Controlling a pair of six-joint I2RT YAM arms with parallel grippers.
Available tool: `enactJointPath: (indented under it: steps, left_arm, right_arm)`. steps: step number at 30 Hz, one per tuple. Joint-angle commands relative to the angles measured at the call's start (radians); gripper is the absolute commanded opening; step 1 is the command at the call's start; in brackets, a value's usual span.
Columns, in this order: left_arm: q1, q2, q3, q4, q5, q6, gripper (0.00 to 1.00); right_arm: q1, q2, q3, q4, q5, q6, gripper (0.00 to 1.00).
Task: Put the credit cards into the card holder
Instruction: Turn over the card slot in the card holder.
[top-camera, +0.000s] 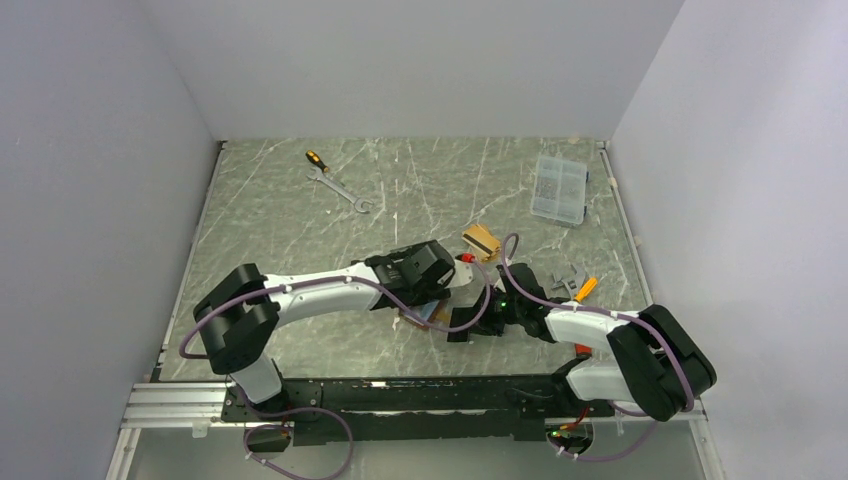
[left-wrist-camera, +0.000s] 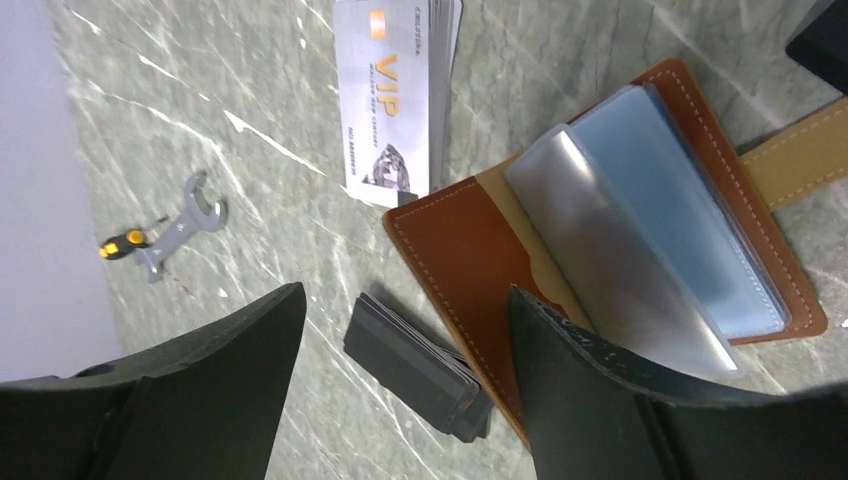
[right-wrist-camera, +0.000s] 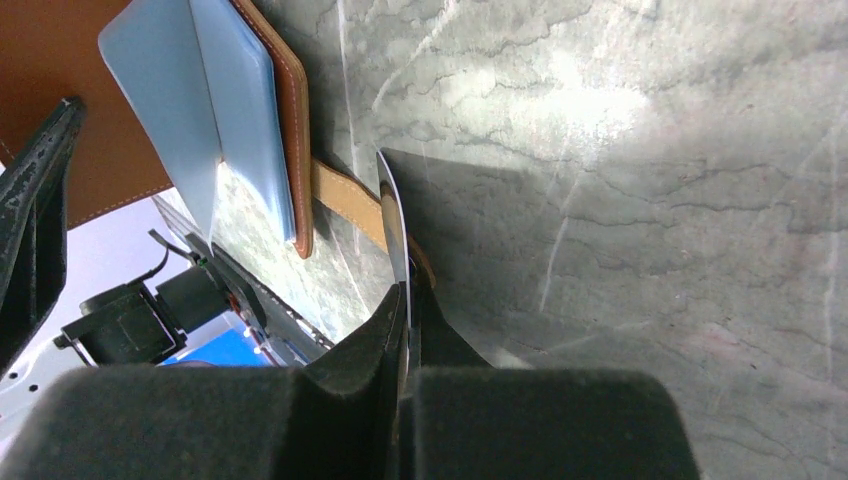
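I note the left pincer (left-wrist-camera: 402, 318) open over the tan-brown leather card holder (left-wrist-camera: 450, 250). The right pincer (right-wrist-camera: 405, 305) grips a thin black credit card (right-wrist-camera: 393, 205).

The bench (top-camera: 300, 220) is a grey-green, stone-patterned slab crossed by pale veins, with white walls on three sides. At the far left lies a silver open-ended wrench (top-camera: 342, 190), and a small screwdriver (top-camera: 314, 159) with an orange-and-black handle lies at its far end. At the far right sits a clear plastic compartment box (top-camera: 560, 188). Nearer on the right, a grey metal tool (top-camera: 566, 285), seemingly another wrench, lies just beside an orange-handled tool (top-camera: 587, 288).
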Motion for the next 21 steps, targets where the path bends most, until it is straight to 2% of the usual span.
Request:
enactJointPath:
  steps: [1, 3, 6, 11, 14, 21]
  left_arm:
    - [0.057, -0.035, 0.034, -0.068, 0.081, -0.07, 0.78]
    - [0.114, -0.029, 0.051, -0.11, 0.171, -0.107, 0.7]
    - [0.184, -0.024, 0.065, -0.157, 0.376, -0.141, 0.53]
    - [0.233, -0.035, 0.062, -0.173, 0.559, -0.156, 0.26]
    - [0.238, -0.035, 0.062, -0.186, 0.616, -0.174, 0.2]
    - [0.239, -0.046, 0.048, -0.199, 0.663, -0.207, 0.17]
  right_arm:
    - [0.001, 0.045, -0.062, -0.201, 0.176, -0.052, 0.0]
    - [0.0, 0.035, -0.065, -0.205, 0.176, -0.051, 0.0]
    - [0.001, -0.002, -0.067, -0.21, 0.174, -0.059, 0.0]
    - [0.002, -0.103, -0.062, -0.212, 0.142, -0.085, 0.0]
    - [0.008, -0.163, -0.044, -0.21, 0.117, -0.103, 0.0]
    - [0.042, -0.252, 0.019, -0.265, 0.126, -0.134, 0.0]
